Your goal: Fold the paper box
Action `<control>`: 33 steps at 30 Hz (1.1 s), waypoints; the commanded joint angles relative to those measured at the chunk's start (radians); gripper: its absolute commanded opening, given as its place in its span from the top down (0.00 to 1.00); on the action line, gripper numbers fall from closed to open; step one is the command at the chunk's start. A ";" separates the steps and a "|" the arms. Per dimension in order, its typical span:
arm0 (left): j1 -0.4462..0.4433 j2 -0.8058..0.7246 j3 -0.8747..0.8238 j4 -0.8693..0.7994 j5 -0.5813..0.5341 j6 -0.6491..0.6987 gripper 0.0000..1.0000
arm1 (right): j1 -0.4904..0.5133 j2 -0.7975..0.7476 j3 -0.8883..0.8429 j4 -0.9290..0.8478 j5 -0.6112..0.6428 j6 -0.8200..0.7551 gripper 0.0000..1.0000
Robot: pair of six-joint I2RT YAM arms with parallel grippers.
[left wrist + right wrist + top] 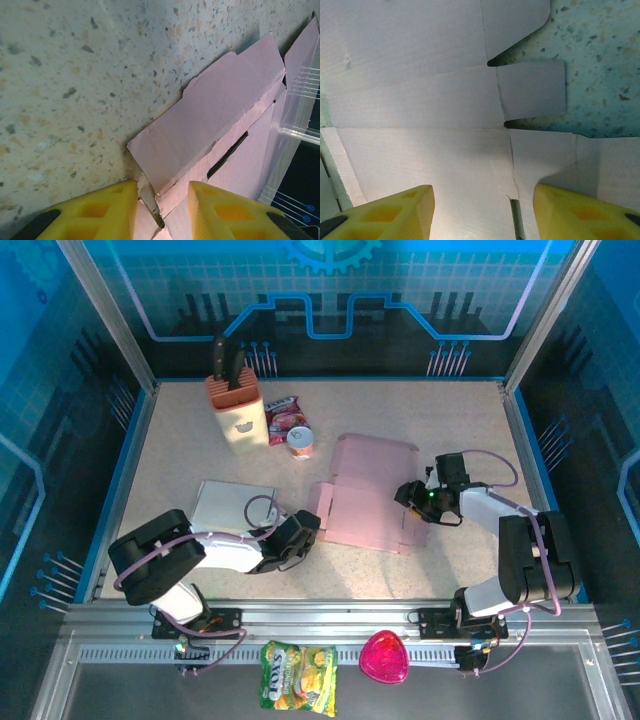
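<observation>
The pink paper box [365, 495] lies unfolded and mostly flat in the middle of the table. My left gripper [305, 530] is low at the box's near-left corner, by its left flap [322, 502]. In the left wrist view this gripper [162, 187] is open, its yellow fingers straddling a flap corner of the box [215, 110] without pinching it. My right gripper [410, 495] hovers over the box's right edge. The right wrist view shows that gripper [483, 189] open wide above a flat panel of the box [420, 100], near a small tab [532, 87].
A knife block [235, 410], a snack packet [282, 418] and a small can [301, 442] stand behind the box to the left. A white board [232, 505] lies beside my left arm. A snack bag [298, 675] and a pink dish [385, 658] sit below the front rail.
</observation>
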 commanded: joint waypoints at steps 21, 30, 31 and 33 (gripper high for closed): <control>0.024 -0.054 0.016 -0.004 -0.033 0.042 1.00 | 0.015 -0.197 -0.065 -0.041 -0.015 0.057 0.44; 0.017 -0.068 0.023 0.129 -0.056 0.054 1.00 | 0.304 -0.697 -0.289 -0.056 0.163 0.537 0.39; 0.017 -0.068 0.023 0.146 -0.057 0.055 1.00 | 0.349 -0.762 -0.319 -0.056 0.200 0.614 0.38; 0.017 -0.070 0.028 0.161 -0.060 0.058 1.00 | 0.423 -0.874 -0.378 -0.058 0.266 0.733 0.37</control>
